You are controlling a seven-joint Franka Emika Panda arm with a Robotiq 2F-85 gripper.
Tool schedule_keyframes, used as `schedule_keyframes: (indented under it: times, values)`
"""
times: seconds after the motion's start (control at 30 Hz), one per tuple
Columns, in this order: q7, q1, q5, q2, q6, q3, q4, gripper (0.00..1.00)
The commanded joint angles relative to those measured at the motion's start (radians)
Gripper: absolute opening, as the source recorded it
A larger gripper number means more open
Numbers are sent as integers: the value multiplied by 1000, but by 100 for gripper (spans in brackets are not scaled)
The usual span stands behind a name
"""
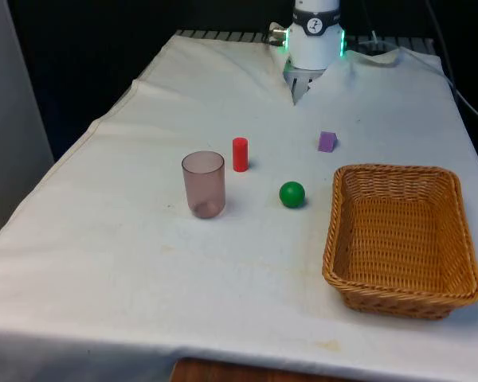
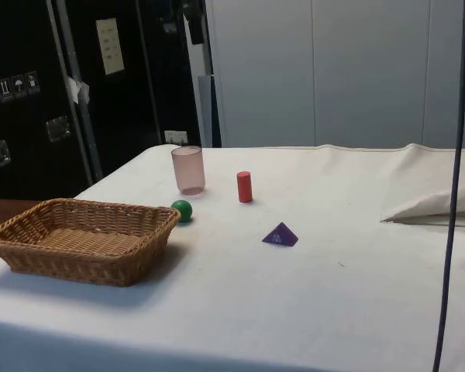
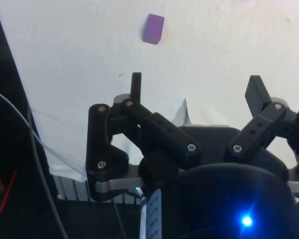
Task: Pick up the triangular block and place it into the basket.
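Observation:
The purple triangular block [image 1: 327, 142] lies on the white cloth, just beyond the far-left corner of the wicker basket [image 1: 333, 239] as the front view has it. In the side view the block [image 2: 281, 235] rests flat, to the right of the basket [image 2: 31, 256]. My gripper [image 1: 300, 90] hangs above the table's far end, behind the block and apart from it. Its fingers [image 3: 136, 82] stand wide apart with nothing between them, so the gripper [image 3: 195, 84] is open, and the block [image 3: 153, 28] lies ahead of it on the cloth.
A translucent pink cup [image 1: 204, 183], a red cylinder [image 1: 240, 153] and a green ball [image 1: 291, 193] stand to the front view's left of the basket. The cloth is bunched into a fold [image 2: 434, 205] near the robot's end. A dark cable [image 2: 449, 232] hangs there.

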Motion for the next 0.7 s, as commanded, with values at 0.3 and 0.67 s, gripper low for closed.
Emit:
schedule_keyframes:
  times: [0.3,0.67]
  values:
    - [28,6,-14,-55,71,12,-119,100]
    - [35,5,-22,-129,188,24,-283,100]
